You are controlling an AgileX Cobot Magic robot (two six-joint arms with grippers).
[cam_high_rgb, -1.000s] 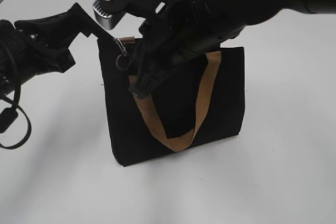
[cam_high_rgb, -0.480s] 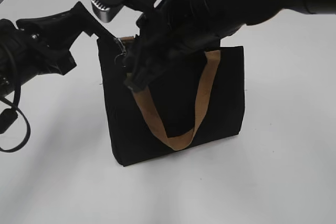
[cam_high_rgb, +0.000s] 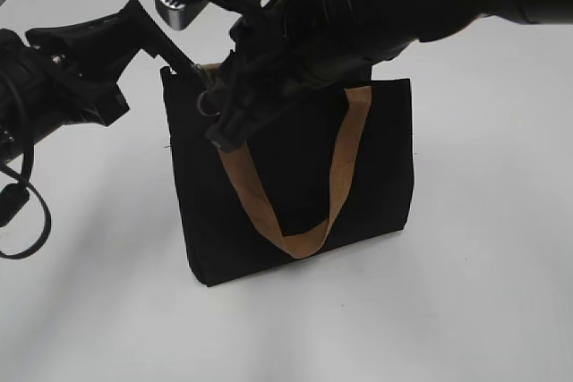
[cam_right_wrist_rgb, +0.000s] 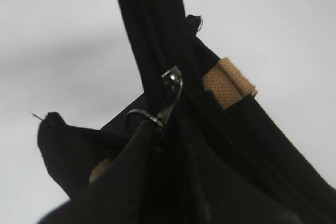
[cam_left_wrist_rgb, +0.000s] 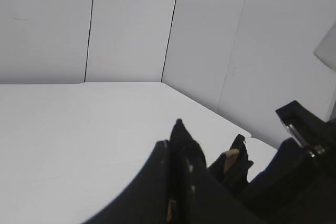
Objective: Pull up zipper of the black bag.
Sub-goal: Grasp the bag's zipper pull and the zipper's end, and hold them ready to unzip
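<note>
Two grippers meet at one black bag (cam_high_rgb: 295,176) standing on a white table (cam_high_rgb: 466,310): the left gripper (cam_high_rgb: 183,64) pinches the loose end of the bag's zipper strip, the right gripper (cam_high_rgb: 224,127) is closing on the zipper (cam_right_wrist_rgb: 170,95) pull just beside it; open tabletop surrounds the bag

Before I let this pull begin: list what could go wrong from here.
1. The right gripper is only just closing on the small ring of the zipper; it may slip out of the fingers.
2. The left gripper pinches just the loose end of the zipper strip; if that slips, the whole bag may drag or tip instead of zipping.
3. The handle hangs under the right arm and could snag.
</note>
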